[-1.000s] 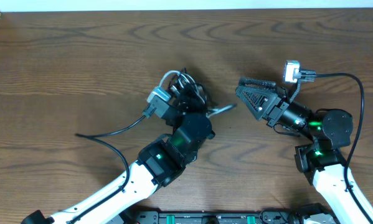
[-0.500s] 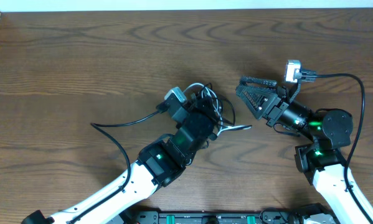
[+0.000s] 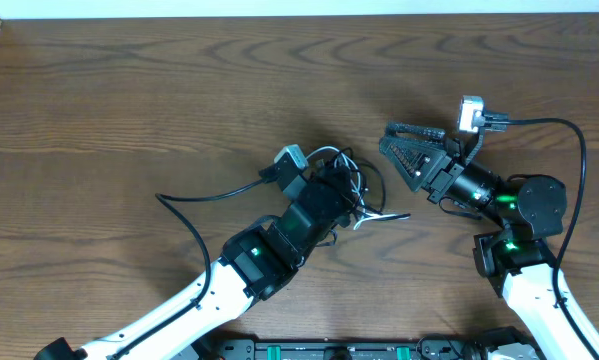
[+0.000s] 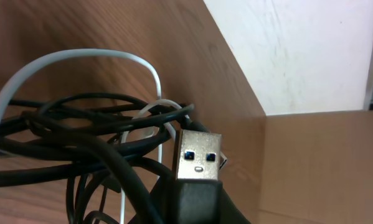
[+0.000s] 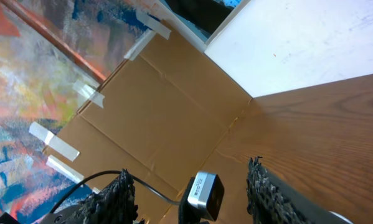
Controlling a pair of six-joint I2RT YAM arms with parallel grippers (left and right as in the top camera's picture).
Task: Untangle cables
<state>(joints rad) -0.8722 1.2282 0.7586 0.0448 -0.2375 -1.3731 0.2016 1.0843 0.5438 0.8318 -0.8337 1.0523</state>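
The left gripper (image 3: 331,192) has its jaws together, and by the look of it they pinch the cables (image 3: 345,170), which sit bunched right at its tip; the fingers themselves are buried under the bundle in the overhead view, so the exact strand held cannot be told. From the left wrist the cables (image 4: 80,134) fill the space just ahead of the jaws: black loops crossing one another, a white cord (image 4: 150,81) arching over them, and a USB plug (image 4: 198,155) standing upright nearest the camera. One loose end (image 3: 389,216) pokes out to the gripper's right and hangs in the air.

The right gripper (image 3: 387,138) has its jaws apart and empty (nothing between them in its own wrist view); it hangs near the bundle, just beyond that loose end, without touching it.

As I judge it, little is done: the cords are one knot, no strand laid out separately; left to do is for the right gripper to take an end and draw it free, then the others.
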